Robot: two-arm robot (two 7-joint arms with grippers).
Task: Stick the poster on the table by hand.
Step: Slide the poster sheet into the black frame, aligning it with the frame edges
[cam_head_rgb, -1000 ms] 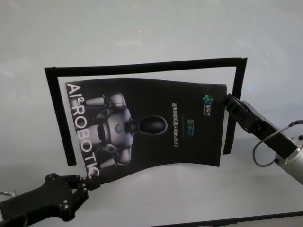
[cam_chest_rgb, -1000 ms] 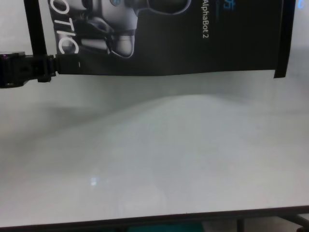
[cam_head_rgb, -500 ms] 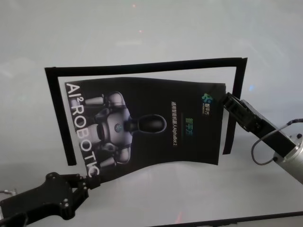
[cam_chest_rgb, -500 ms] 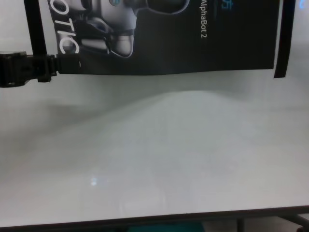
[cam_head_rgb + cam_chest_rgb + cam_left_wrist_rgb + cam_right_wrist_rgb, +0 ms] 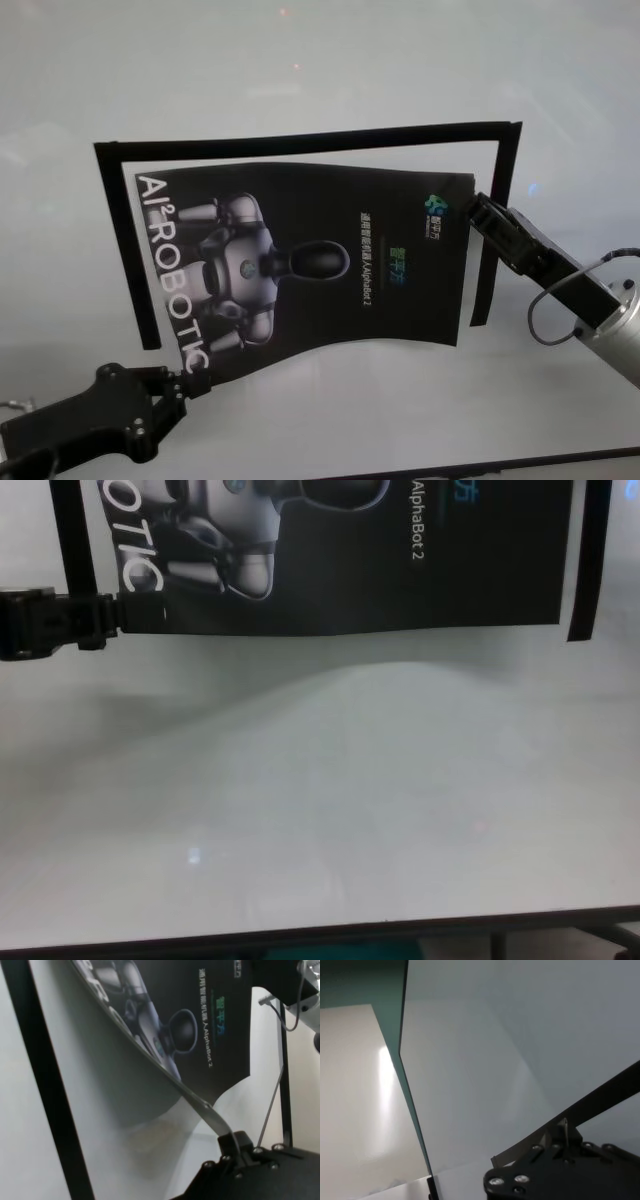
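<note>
- The poster (image 5: 300,265) hung just above the table (image 5: 300,70), inside the three-sided outline of black tape strips (image 5: 300,140), its lettered short edge toward the robot's left and its logo end toward the right.
- The sheet was not flat: the near long edge bowed upward, and the left wrist view showed pale table and shadow under the lifted corner.
- The left gripper (image 5: 180,388) pinched the near-left corner beside the white letters, its jaws closed on the sheet; the chest view showed the same clamp at the poster's (image 5: 350,570) lower-left corner.
- The right gripper (image 5: 475,212) held the far-right corner by the logo, jaws closed on the paper's edge, close to the right-hand tape strip.
- Judged from this, the step in hand was positioning: the poster was being carried and squared within the tape frame, not yet laid down or pressed.
- The next move would call for both arms to lower together, keep the sheet taut so the bow flattened, and line its edges up with the strips before release.
- A crooked lowering could leave a crease or a skewed sheet.
- No containers were in view; the table bore only the poster and the tape.
</note>
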